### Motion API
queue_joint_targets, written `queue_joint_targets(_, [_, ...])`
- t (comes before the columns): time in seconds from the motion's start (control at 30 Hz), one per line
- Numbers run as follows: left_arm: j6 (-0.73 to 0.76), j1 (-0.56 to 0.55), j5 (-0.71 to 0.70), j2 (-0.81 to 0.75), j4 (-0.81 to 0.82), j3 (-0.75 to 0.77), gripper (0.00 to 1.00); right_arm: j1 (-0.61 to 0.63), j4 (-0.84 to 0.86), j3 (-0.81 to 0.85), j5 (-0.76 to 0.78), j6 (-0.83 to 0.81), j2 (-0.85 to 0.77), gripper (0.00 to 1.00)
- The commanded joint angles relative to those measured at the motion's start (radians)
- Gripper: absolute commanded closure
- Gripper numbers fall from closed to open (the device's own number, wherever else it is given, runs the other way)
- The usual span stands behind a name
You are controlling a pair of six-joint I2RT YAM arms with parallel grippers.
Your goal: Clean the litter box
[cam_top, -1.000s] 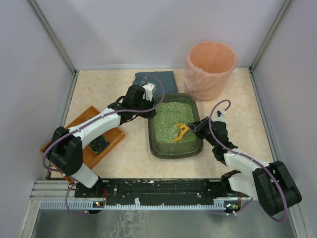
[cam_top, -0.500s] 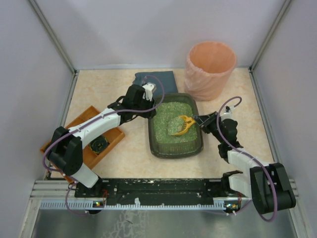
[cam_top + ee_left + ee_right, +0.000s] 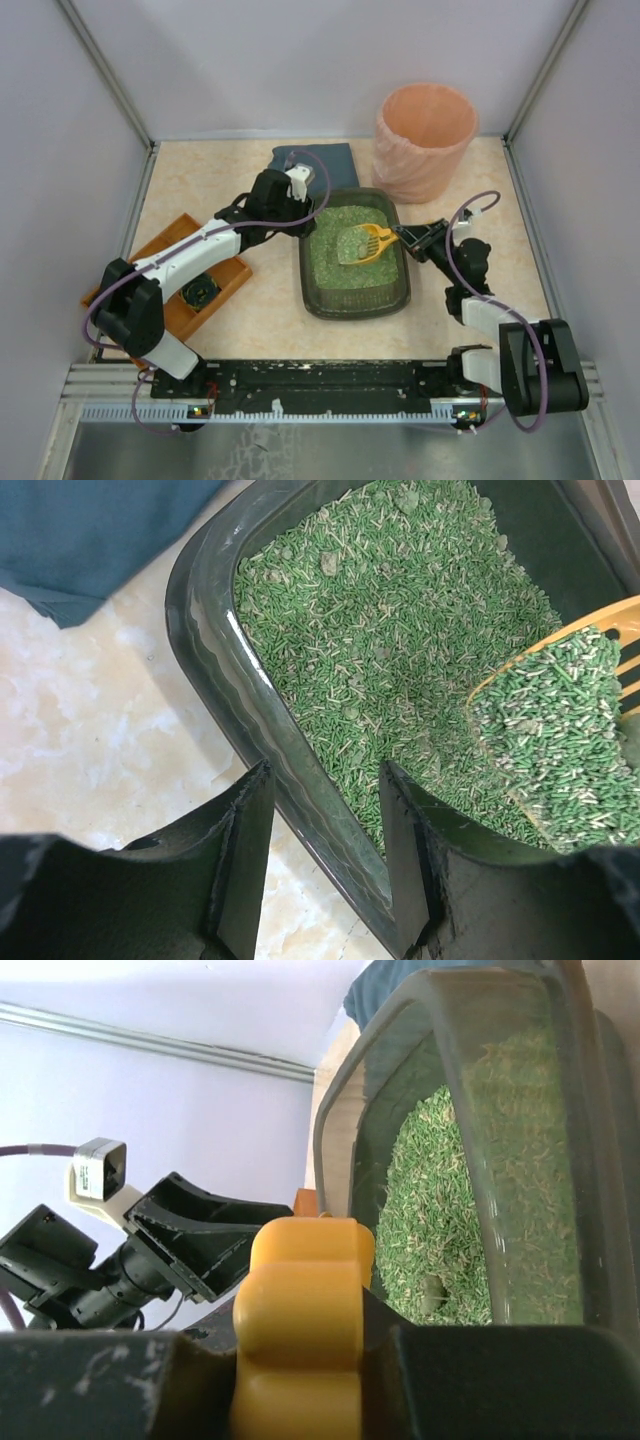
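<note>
The litter box is a dark grey-green tray of green granules in the middle of the table. Its rim runs between the fingers of my left gripper, which is open. The right finger is against the rim and bare floor shows beside the left finger. From above, my left gripper is at the box's far left corner. My right gripper is shut on the handle of a yellow scoop. The scoop hangs over the litter, heaped with granules.
A tall peach-coloured bin stands at the back right and a dark blue cloth lies behind the box. An orange-brown wooden tray holding a dark round object sits on the left. A small clump lies in the litter.
The right gripper has lifted the scoop out of the litter with a load and carried it toward the far end of the box. The left gripper's jaws have eased slightly wider.
</note>
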Motion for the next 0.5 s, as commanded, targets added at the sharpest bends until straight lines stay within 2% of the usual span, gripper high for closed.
queue_joint_targets(0.0, [0.010,0.000,0.007,-0.036,0.032,-0.004,0.47,-0.087,0.163,0.016,-0.067,0.070,0.004,1.00])
queue_joint_targets(0.07, [0.009,0.000,0.006,-0.039,0.032,-0.007,0.47,-0.129,0.163,0.008,-0.066,0.098,-0.002,1.00])
queue_joint_targets(0.23, [0.007,0.000,0.005,-0.044,0.038,-0.007,0.47,-0.110,0.237,0.039,-0.154,0.109,0.036,1.00])
queue_joint_targets(0.33, [0.007,0.000,-0.001,-0.047,0.037,-0.011,0.45,-0.168,0.233,-0.010,-0.112,0.147,0.021,1.00])
queue_joint_targets(0.47, [0.006,0.000,-0.006,-0.056,0.049,-0.019,0.41,-0.096,0.234,0.050,-0.161,0.106,0.051,1.00])
